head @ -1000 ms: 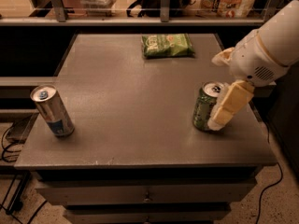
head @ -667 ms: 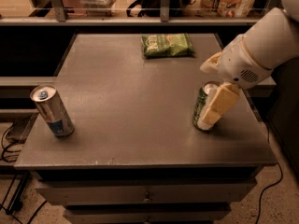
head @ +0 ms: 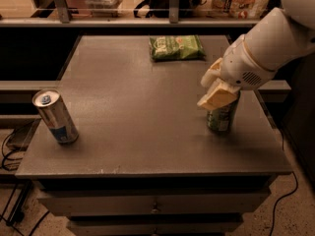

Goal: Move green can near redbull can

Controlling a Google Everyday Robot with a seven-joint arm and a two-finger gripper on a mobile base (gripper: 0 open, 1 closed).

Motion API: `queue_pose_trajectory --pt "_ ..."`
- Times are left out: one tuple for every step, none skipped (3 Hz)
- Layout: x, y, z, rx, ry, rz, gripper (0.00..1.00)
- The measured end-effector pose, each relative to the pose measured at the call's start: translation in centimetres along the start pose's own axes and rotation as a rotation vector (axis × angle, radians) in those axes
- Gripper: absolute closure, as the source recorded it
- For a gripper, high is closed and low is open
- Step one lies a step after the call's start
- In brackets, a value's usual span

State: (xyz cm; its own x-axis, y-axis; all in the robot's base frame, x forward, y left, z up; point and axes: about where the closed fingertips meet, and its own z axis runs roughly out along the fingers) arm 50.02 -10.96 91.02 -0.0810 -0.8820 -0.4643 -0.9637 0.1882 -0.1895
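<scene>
The green can [head: 221,118] stands upright on the dark table [head: 147,132], near its right edge. My gripper [head: 206,89] is right over the can and hides its top; only the can's lower body shows below it. The white arm [head: 268,48] reaches in from the upper right. The redbull can [head: 55,117], slim and silver with a blue lower part, stands upright near the table's front left corner, far from the green can.
A flat green snack bag [head: 177,47] lies at the back middle of the table. A shelf with railing and boxes [head: 147,4] runs behind the table. Drawers [head: 152,205] sit under the tabletop. Cables [head: 10,146] lie on the floor at left.
The gripper has moved left, from the can's right side to over its top. The green can and the redbull can stand where they were.
</scene>
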Motion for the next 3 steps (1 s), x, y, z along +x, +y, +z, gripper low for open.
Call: queue_pose_trajectory --pt "-0.3 -0.2 -0.7 0.024 0.014 -0.012 1.00" --pt "-0.7 -0.3 -1.1 0.022 0.001 -0.019 1.00" --pt "-4.0 -0.6 -3.6 0.013 -0.099 -0.086 1.00"
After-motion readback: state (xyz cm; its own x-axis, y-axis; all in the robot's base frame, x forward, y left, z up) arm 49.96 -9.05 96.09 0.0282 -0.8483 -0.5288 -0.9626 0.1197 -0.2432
